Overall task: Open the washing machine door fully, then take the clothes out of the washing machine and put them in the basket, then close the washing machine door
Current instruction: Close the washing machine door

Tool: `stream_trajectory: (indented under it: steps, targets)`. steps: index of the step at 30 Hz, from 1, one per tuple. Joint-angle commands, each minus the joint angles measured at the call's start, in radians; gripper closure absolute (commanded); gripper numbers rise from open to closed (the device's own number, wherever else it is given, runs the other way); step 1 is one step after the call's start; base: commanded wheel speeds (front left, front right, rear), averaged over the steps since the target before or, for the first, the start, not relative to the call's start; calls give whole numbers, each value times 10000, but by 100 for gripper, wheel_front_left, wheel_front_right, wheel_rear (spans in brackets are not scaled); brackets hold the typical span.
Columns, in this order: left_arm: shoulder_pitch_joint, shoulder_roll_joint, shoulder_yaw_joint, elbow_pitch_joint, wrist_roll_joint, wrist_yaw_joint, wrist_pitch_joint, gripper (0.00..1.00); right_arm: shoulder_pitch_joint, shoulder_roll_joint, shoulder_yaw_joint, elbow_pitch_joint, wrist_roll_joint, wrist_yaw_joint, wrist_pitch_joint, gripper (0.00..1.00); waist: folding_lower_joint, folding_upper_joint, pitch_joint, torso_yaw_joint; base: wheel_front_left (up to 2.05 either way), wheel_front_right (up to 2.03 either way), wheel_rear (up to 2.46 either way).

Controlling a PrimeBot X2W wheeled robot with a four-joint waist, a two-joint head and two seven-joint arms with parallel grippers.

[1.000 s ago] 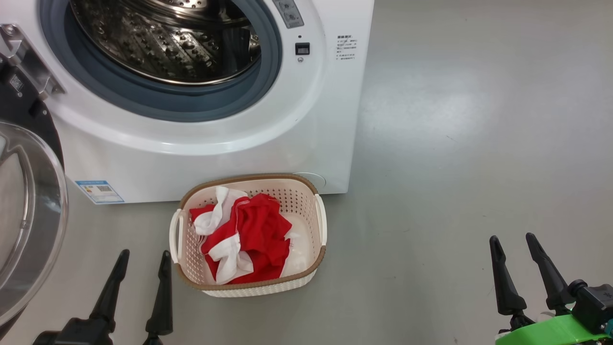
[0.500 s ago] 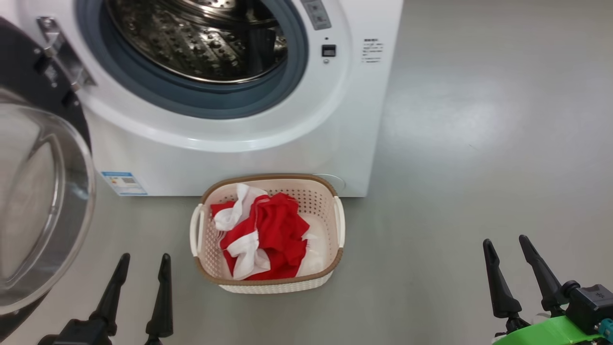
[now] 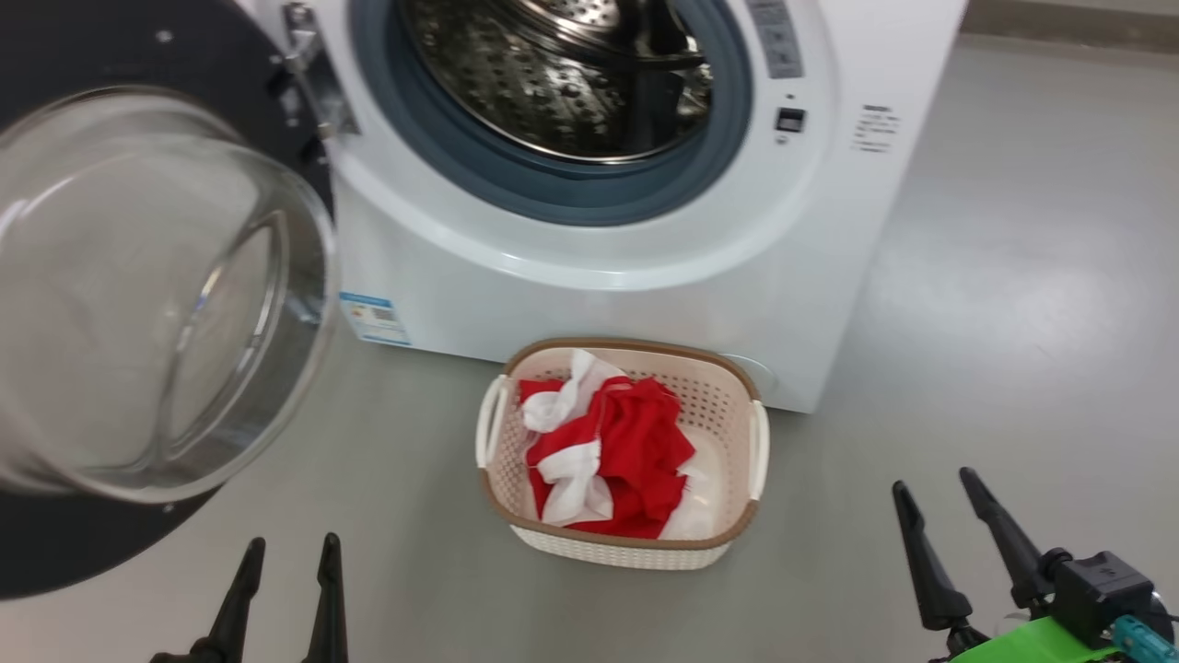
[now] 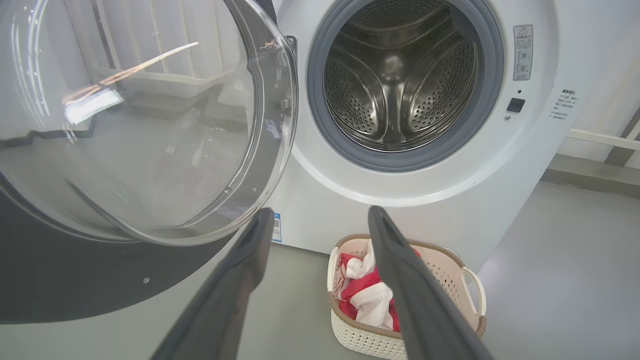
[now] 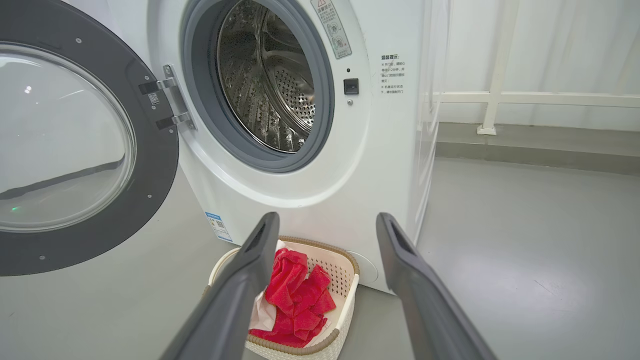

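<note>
Both hands are hanging wide open, holding nothing: my left hand (image 3: 291,552) near the washing machine door (image 3: 157,295), my right hand (image 3: 932,486) over bare floor on the right. The clothes (image 3: 636,451) are sitting in the basket (image 3: 636,555), parked just in front of the washing machine (image 3: 626,276) for a short drop. The drum (image 4: 400,85) is looking empty, so I'm guessing shutting the door comes next.

White washer (image 3: 645,304), grey ring (image 3: 553,198), black-rimmed door (image 3: 55,543); red-and-white clothes (image 3: 608,456) in cream, brown-rimmed basket (image 3: 636,552).
</note>
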State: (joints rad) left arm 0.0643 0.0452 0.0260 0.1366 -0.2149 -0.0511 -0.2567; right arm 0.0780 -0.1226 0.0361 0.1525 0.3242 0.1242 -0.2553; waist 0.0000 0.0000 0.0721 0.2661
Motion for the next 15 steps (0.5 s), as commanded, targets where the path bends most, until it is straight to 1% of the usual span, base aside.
stream_trajectory:
  steps: [1,8,15]
  targets:
    - [-102,51,253,-234,-113,97,-51,0,-307,-153,279,-200,154,65,-65,0,0,0,-277,679,0,0,0]
    - [103,51,31,-270,-328,385,-51,0,-426,-164,749,-63,224,65,-65,0,0,0,-398,1506,0,0,0]
    - [267,51,-98,-308,-437,525,-51,0,-507,-132,1165,77,292,65,-65,0,0,0,-516,2093,0,0,0]
